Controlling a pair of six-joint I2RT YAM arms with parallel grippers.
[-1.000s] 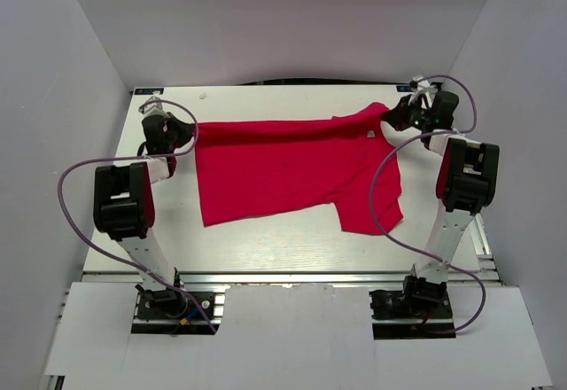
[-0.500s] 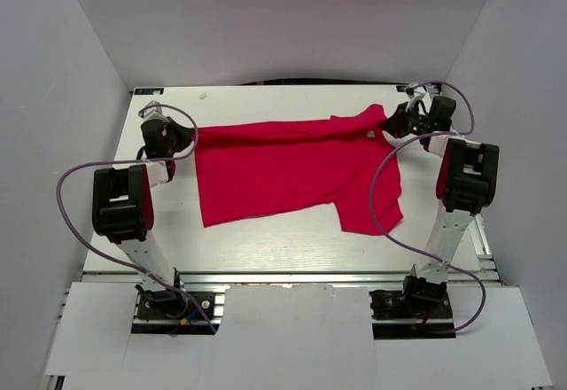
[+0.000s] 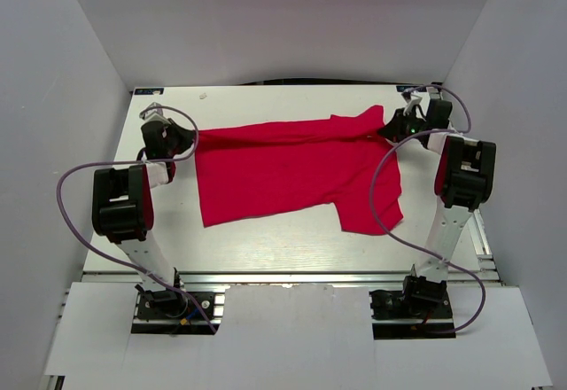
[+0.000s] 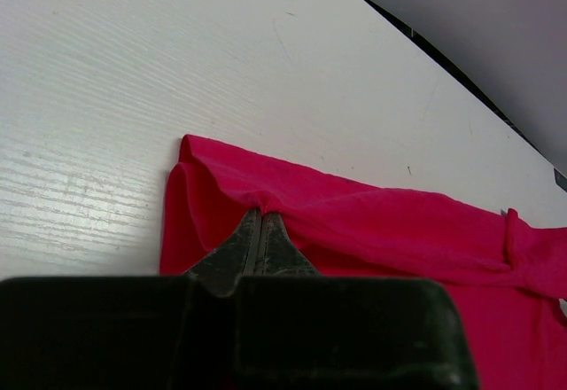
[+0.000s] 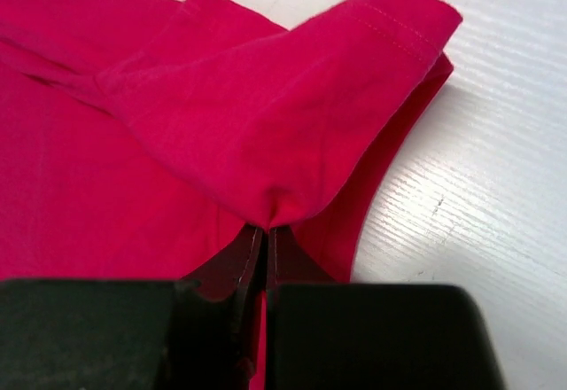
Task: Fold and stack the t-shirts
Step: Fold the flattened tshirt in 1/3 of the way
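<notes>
The left jaws are pressed fully together on a pinch of the red t-shirt (image 4: 372, 222). In the left wrist view their dark tips meet at a small peak of cloth just inside the shirt's edge, where the fabric curls into a rounded fold. The right jaws are likewise closed tight on the cloth. In the right wrist view the fabric (image 5: 221, 115) rises from their tips in a tented flap with a line of stitching along its hemmed edge.

No lettering can be made out on the cloth in any view.

By count there is one t-shirt (image 3: 292, 173), two arms and two purple cables. The shirt lies spread on the white surface (image 3: 266, 244) between the arms, with its far edge pulled into a line from one grip to the other. One sleeve lies towards the near right.

The left arm (image 3: 124, 199) reaches to the shirt's far left corner and the right arm (image 3: 465, 173) to its far right corner. The left cable (image 3: 66, 191) loops out over the surface, and the right cable (image 3: 374, 186) arcs across the right part of the shirt.

From above, both pairs of jaws can be seen reaching to the shirt's edge and pinching it. Which part of the garment the right flap is, sleeve or shoulder, is hard to tell, and each wrist view cuts off most of the shirt.
</notes>
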